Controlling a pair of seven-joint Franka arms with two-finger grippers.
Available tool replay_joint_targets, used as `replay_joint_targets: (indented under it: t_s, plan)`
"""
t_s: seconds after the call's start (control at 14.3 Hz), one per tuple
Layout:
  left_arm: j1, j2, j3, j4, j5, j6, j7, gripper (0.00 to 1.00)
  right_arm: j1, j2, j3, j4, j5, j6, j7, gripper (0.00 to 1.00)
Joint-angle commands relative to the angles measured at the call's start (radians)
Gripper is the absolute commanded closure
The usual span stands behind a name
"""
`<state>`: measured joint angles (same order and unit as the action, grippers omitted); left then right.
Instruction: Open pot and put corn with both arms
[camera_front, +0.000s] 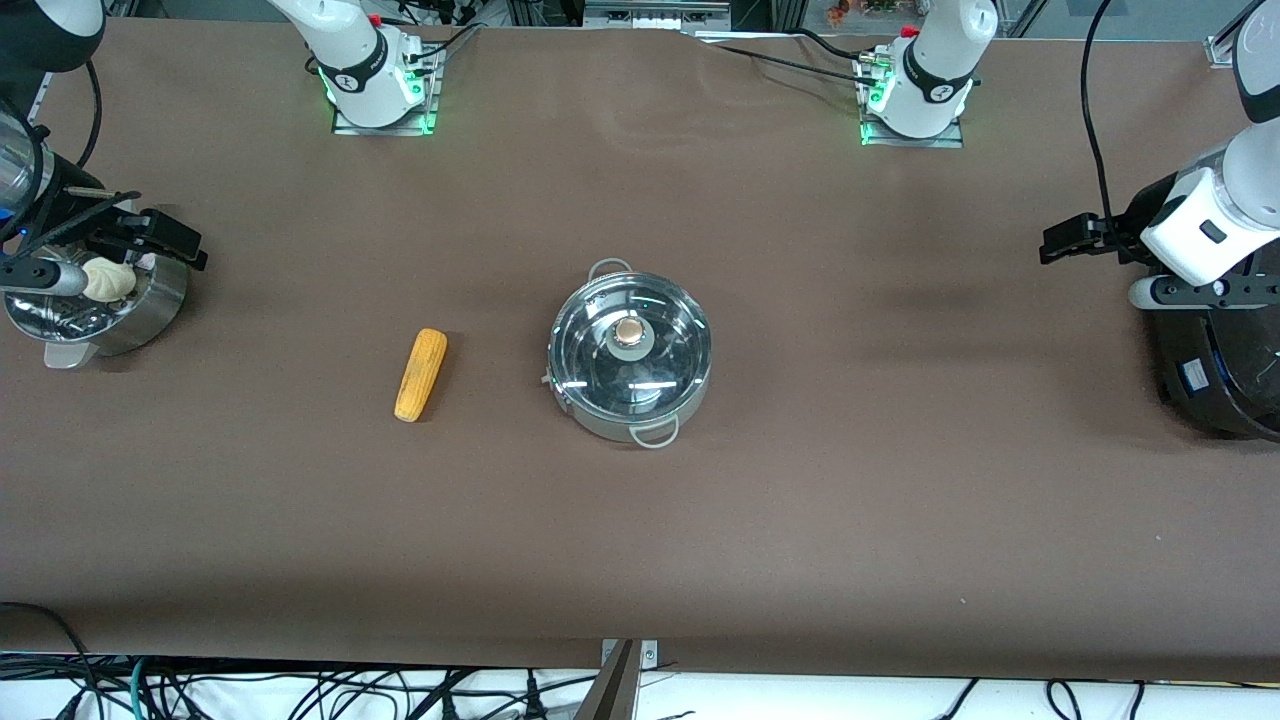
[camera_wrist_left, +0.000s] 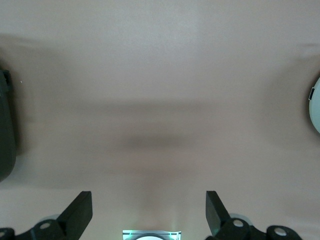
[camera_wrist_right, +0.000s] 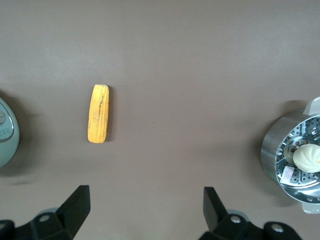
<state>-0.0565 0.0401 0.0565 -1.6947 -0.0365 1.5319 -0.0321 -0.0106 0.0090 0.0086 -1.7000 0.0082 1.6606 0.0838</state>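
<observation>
The steel pot (camera_front: 630, 352) stands mid-table with its glass lid (camera_front: 662, 352) on and the copper knob (camera_front: 630, 331) up. The corn (camera_front: 421, 374) lies on the table beside it, toward the right arm's end; it also shows in the right wrist view (camera_wrist_right: 98, 120). My right gripper (camera_front: 175, 243) is open and empty, up in the air over the steamer's edge; its own view (camera_wrist_right: 146, 202) shows bare table between the fingers. My left gripper (camera_front: 1060, 243) is open and empty, over the table beside the black cooker, and in its own view (camera_wrist_left: 147, 207) too.
A perforated steel steamer (camera_front: 150, 310) with a white bun (camera_front: 108, 280) stands at the right arm's end. A large black cooker (camera_front: 1215, 370) stands at the left arm's end. The brown table (camera_front: 640, 520) is bare nearer the camera.
</observation>
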Motion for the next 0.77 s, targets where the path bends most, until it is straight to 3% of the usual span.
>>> replay_joint_targets:
  t_s: [0.0,0.7]
  plan:
    - [0.006,-0.019,-0.007,-0.017,-0.003,0.008,0.021,0.00,0.003,0.005,-0.001,0.028,0.003,-0.024,0.001,0.00]
    - [0.007,-0.019,-0.007,-0.017,-0.005,-0.003,0.020,0.00,0.001,0.009,-0.001,0.039,0.004,-0.030,0.001,0.00]
